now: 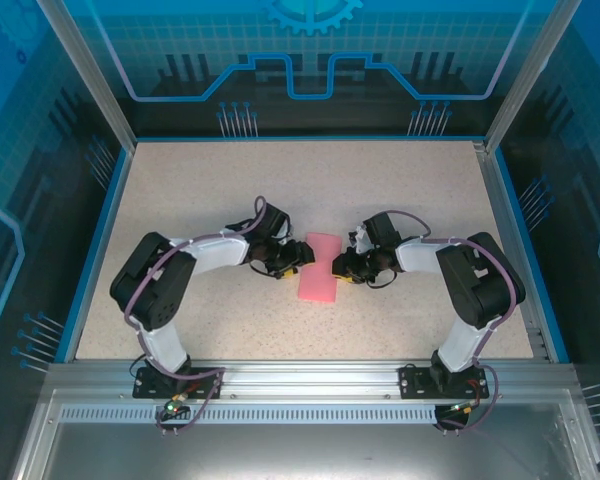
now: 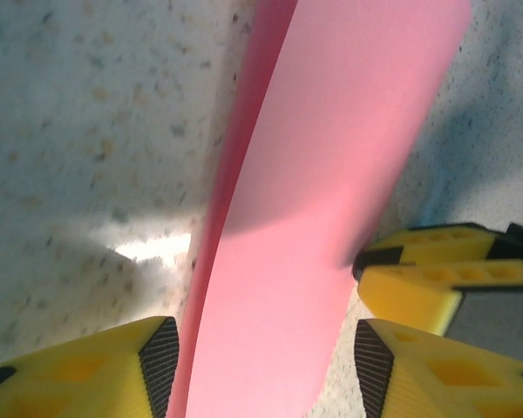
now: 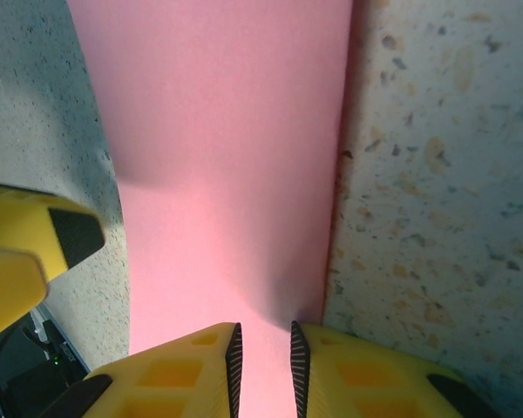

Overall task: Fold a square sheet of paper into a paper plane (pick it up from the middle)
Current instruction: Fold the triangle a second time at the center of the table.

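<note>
Top view: left arm (image 1: pixel 165 285) bent at the elbow and reaching inward over the beige speckled tabletop (image 1: pixel 180 190).

Left claw (image 1: pixel 296 266) sits at the left long edge of the thin pink-red matte sheet of paper (image 1: pixel 318 268), which is folded into a narrow oblong near the middle of the tabletop, between the two claws.

Left wrist view: left claw (image 2: pixel 266 374) stands wide apart, its yellow fingers (image 2: pixel 78 370) straddling the sheet of paper (image 2: pixel 331 174). The left black pad is at the paper's edge, and a strip of tabletop shows between the paper and the right pad (no grip on the paper). The sheet's left edge is lifted and curls over, with a shadow under it. The right claw (image 2: pixel 436 270) is in frame, touching the sheet's far edge.

Right wrist view: right claw (image 3: pixel 263 374) is nearly closed. Its two black pads (image 3: pixel 234 370) are a narrow slit apart with the sheet of paper (image 3: pixel 227 157) running in between, but it does not pinch the paper yet. One finger of the left claw (image 3: pixel 26 252) shows across the sheet.

Top view: right claw (image 1: pixel 344 268) meets the sheet's right long edge, with the right arm (image 1: pixel 475 285) bent behind it.
</note>
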`<action>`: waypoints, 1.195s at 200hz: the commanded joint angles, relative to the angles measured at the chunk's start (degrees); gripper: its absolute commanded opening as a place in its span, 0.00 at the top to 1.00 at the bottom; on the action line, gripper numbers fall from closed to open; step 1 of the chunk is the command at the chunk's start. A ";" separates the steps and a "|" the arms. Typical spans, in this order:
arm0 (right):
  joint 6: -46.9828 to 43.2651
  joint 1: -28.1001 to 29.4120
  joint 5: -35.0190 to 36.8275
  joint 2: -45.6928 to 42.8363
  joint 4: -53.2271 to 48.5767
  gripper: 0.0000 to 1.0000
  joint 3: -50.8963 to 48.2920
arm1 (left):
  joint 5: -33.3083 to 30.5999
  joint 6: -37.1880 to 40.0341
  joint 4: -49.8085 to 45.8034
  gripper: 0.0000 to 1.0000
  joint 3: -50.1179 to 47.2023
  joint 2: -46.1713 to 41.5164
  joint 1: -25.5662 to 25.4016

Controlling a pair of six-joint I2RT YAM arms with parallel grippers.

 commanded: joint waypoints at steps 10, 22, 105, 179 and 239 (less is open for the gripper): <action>-0.40 -1.12 2.66 1.77 -3.12 0.75 -2.07 | 2.19 -5.14 3.65 0.39 -6.00 -4.06 -0.91; -0.54 -1.15 2.53 1.80 -3.28 0.75 -1.96 | 3.19 -6.51 5.87 0.39 -7.95 -5.18 -1.51; -0.22 -1.18 2.27 1.59 -3.02 0.75 -1.98 | 4.87 -10.14 11.98 0.41 -10.13 -2.89 -3.76; -0.40 -1.17 2.11 1.58 -2.88 0.75 -2.19 | 3.53 -9.20 12.07 0.43 -8.01 -2.02 -3.51; -0.54 -1.17 1.92 1.10 -3.33 0.75 -2.04 | 3.77 -9.20 13.29 0.42 -5.78 0.26 -1.72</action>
